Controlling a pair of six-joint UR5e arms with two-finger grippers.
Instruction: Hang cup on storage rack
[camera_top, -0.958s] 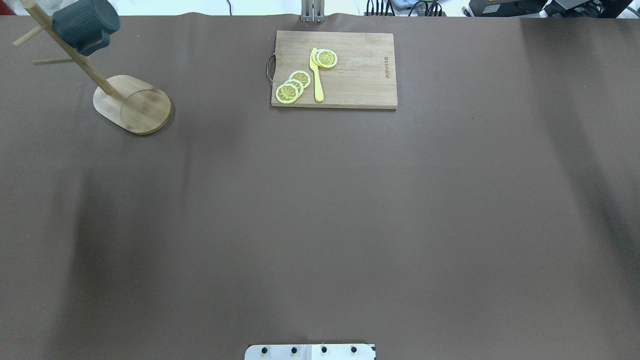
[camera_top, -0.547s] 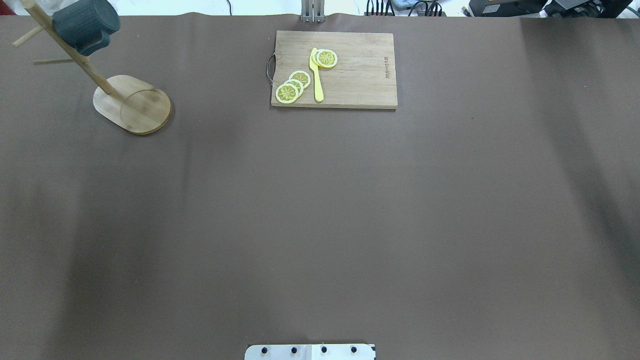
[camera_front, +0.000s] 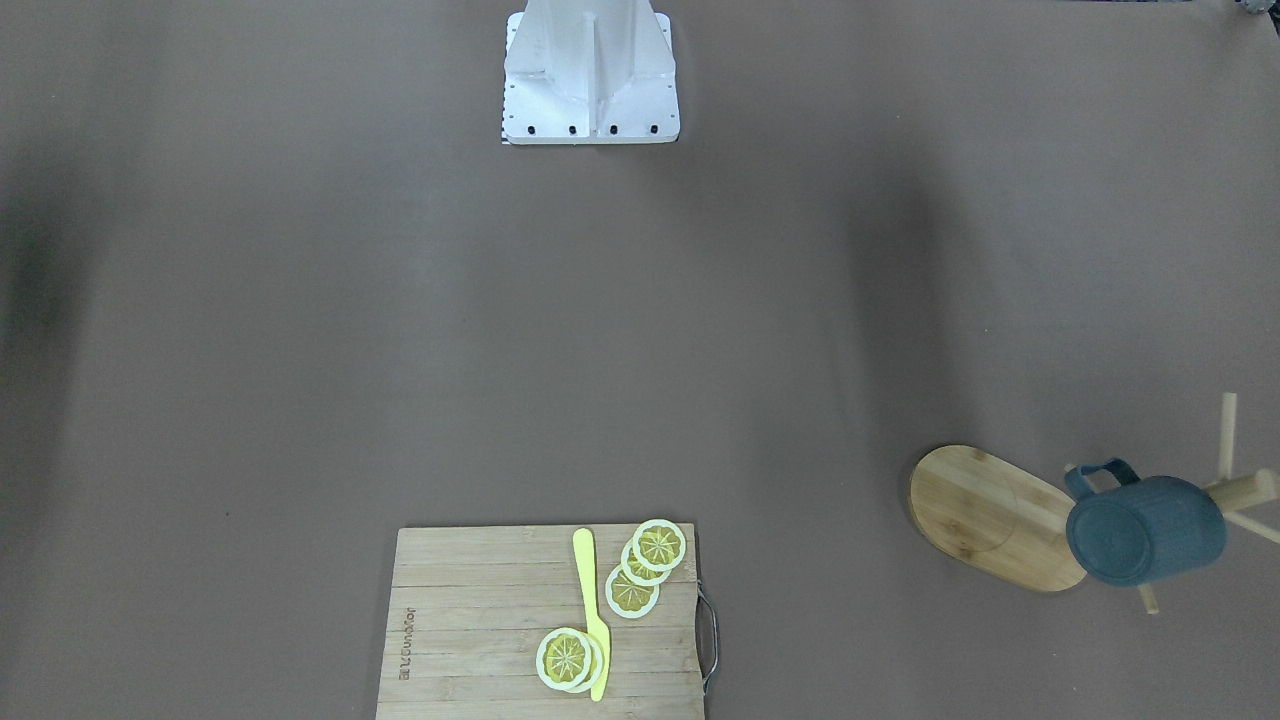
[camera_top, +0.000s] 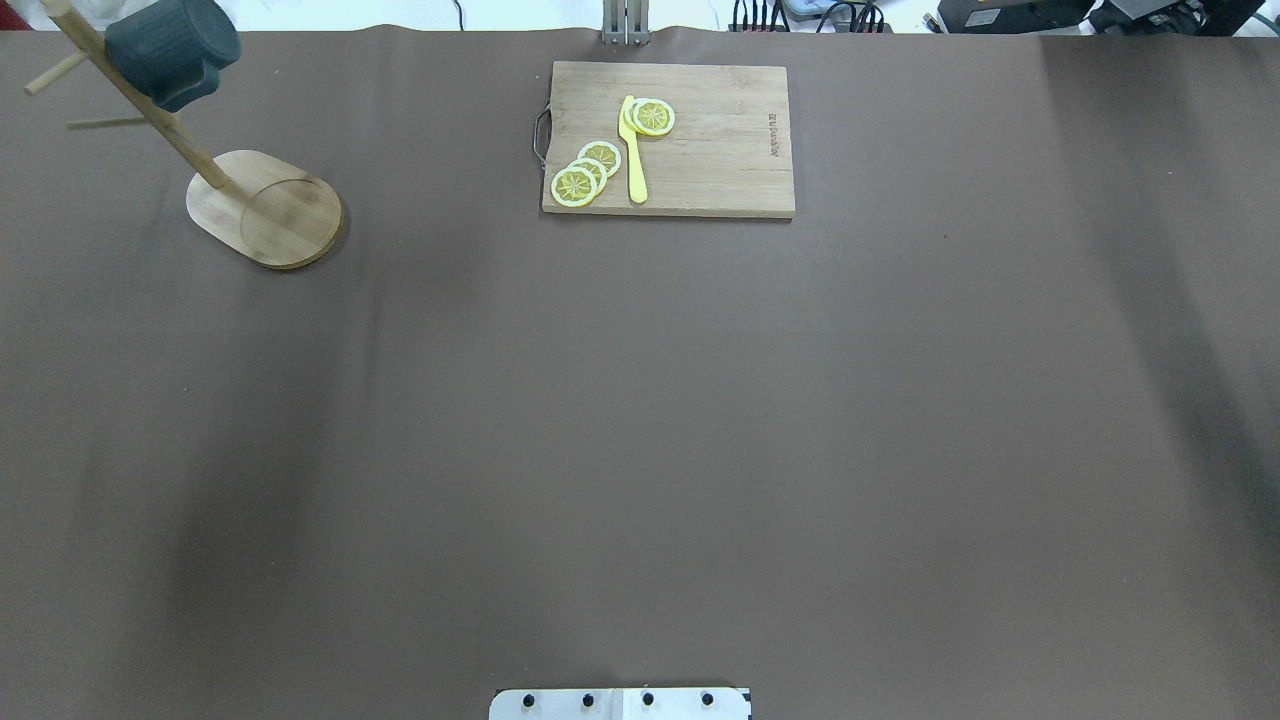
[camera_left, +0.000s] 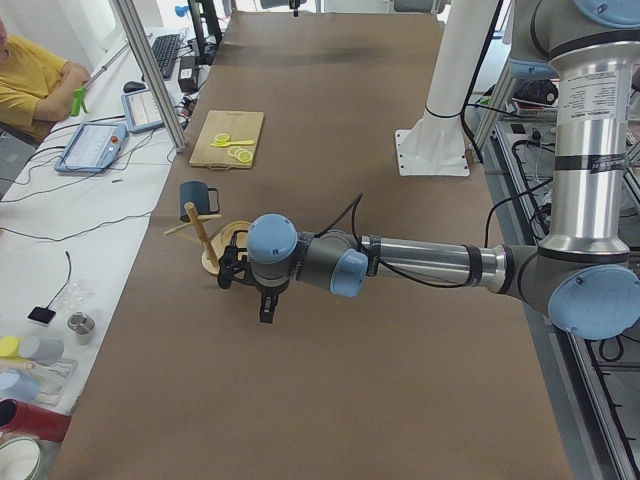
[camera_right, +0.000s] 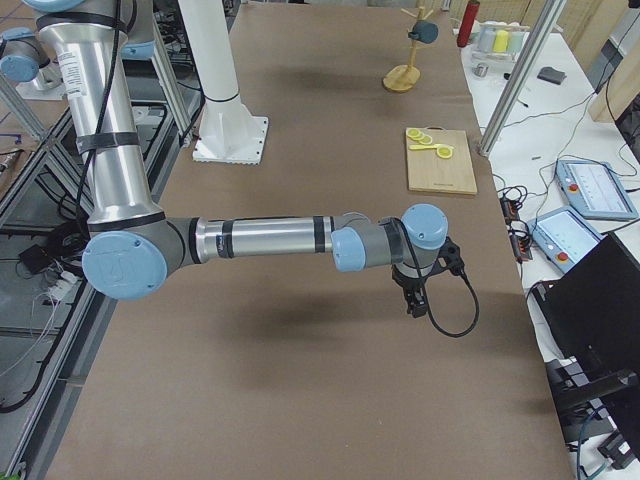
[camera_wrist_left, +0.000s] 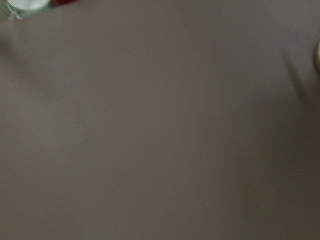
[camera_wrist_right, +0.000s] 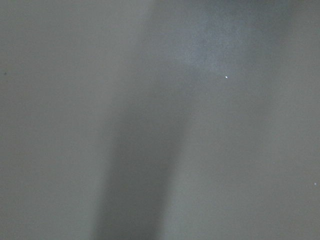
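Above the brown table (camera_top: 640, 400) both arms stretch out flat, left gripper (camera_left: 268, 312) and right gripper (camera_right: 413, 305) pointing down. Open or closed, nobody can tell. Dark blue plastic cup (camera_top: 170, 48) hangs on the wooden storage rack (camera_top: 262, 208) at the far left, apart from both.

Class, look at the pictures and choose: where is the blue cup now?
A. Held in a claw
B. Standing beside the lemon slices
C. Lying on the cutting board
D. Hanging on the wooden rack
D: the cup hangs on its side from a peg of the rack, far from the board, with no claw near it.
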